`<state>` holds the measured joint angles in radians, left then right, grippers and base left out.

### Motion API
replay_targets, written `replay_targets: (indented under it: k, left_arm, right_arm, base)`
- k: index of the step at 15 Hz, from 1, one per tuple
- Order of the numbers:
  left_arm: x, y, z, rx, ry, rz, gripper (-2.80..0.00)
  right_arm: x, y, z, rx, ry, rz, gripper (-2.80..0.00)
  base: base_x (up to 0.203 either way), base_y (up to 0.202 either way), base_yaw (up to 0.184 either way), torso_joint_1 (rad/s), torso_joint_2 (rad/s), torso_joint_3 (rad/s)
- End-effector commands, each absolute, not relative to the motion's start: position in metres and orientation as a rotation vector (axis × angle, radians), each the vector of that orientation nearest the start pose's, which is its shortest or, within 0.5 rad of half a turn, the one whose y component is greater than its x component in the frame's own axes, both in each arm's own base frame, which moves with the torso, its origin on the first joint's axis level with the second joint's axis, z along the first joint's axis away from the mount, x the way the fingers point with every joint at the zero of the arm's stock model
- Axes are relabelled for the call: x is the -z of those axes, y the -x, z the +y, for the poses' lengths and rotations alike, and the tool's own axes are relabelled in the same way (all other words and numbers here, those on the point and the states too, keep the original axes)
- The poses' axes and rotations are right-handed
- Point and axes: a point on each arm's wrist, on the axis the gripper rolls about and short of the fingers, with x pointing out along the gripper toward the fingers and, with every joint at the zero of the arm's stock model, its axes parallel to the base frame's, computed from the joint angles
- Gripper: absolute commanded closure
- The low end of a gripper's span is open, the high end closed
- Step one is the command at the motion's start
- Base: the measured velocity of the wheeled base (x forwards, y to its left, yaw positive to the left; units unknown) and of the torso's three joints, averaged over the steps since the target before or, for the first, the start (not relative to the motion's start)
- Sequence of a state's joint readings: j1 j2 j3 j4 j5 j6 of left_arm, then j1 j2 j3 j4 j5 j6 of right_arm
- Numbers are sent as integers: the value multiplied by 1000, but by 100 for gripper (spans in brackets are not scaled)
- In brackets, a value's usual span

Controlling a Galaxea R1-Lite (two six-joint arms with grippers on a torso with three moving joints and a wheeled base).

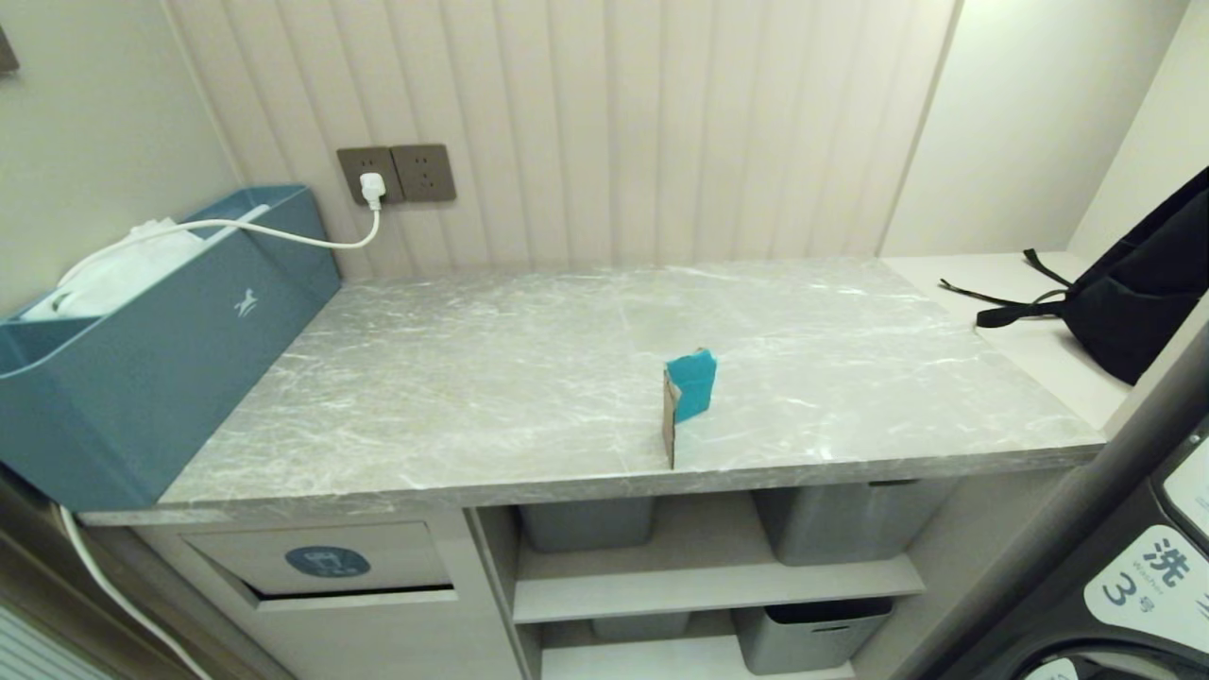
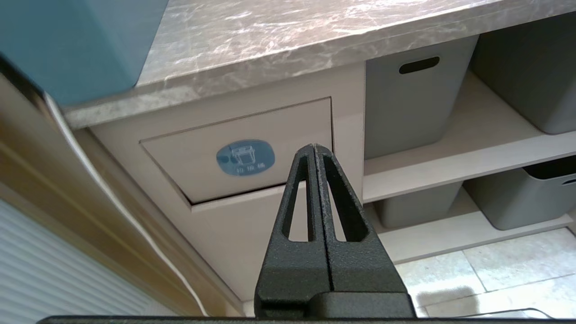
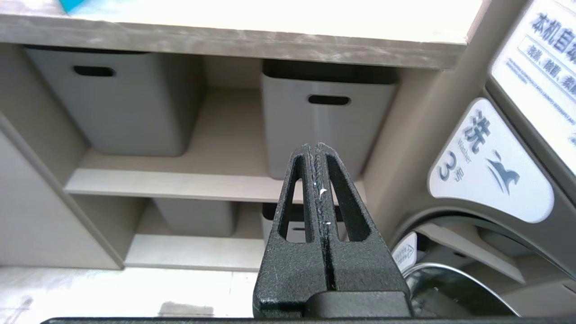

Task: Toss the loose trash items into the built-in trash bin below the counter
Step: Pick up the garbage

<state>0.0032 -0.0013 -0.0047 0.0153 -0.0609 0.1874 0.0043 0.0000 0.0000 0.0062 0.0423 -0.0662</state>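
while neither arm shows in the head view, the folded teal-and-brown cardboard piece [image 1: 689, 397] stands upright on the counter [image 1: 529, 378], near its front edge and right of the middle. a large blue-grey box [image 1: 142, 368] sits at the counter's left end with a white cable [image 1: 283, 231] running from it to a wall socket [image 1: 397, 174]. below the counter at the left is the built-in trash bin [image 1: 326, 565], its flap bearing a round blue sticker. grey storage bins [image 1: 836, 519] fill the shelves to the right, and a black backpack [image 1: 1133, 293] lies on the white ledge at far right.

from the left wrist, the left gripper [image 2: 314, 150] has its fingers pressed together, empty, aimed near the flap's right edge.

from the right wrist, the right gripper [image 3: 316, 150] is likewise clenched and empty, facing the storage bins, with a washing machine [image 3: 495, 171] beside it.
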Motion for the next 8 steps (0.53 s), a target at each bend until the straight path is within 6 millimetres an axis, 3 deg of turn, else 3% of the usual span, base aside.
replay_targets:
  k: [1,8]
  left_arm:
    - [-75,23,-1,59,-188,5,0]
    - [-75,23,-1,61,-185,13,0]
  right_arm:
    - [-75,23,1,-48,69,3,0]
    - [-75,23,1,-45,55,3,0]
  base:
    - [0,0,0,0,0,0]
    - [0,0,0,0,0,0]
